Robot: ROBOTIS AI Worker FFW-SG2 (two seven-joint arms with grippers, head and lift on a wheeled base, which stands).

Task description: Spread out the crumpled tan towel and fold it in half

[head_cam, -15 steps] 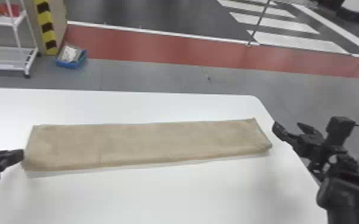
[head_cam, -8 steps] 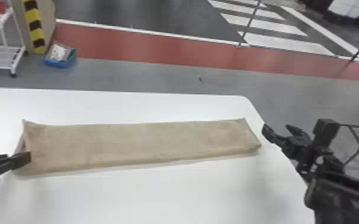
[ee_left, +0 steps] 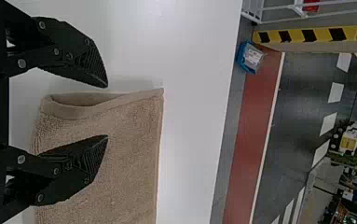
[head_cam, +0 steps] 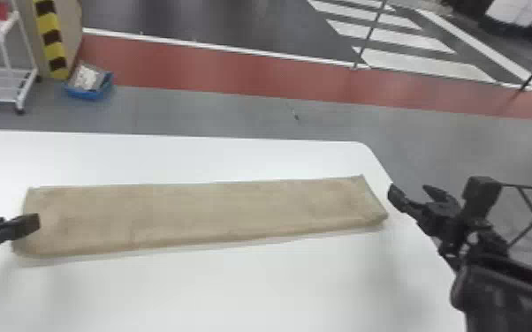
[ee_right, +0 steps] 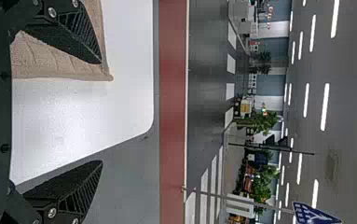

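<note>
The long, folded tan cloth towel (head_cam: 203, 212) lies flat on the smooth white desk (head_cam: 256, 287). It looks soft, light and floppy, and won't break. The corners at its two ends look best to grab. The left gripper (ee_left: 107, 111) has fingers partly apart at its left end; the right gripper (ee_right: 102, 112), also open, is near its right end. Before, its far left corner poked up; now it sits lower.

Parts of table (head_cam: 252, 291) and 1 rack (head_cam: 3, 48) (white) beyond head view's left edge.
</note>
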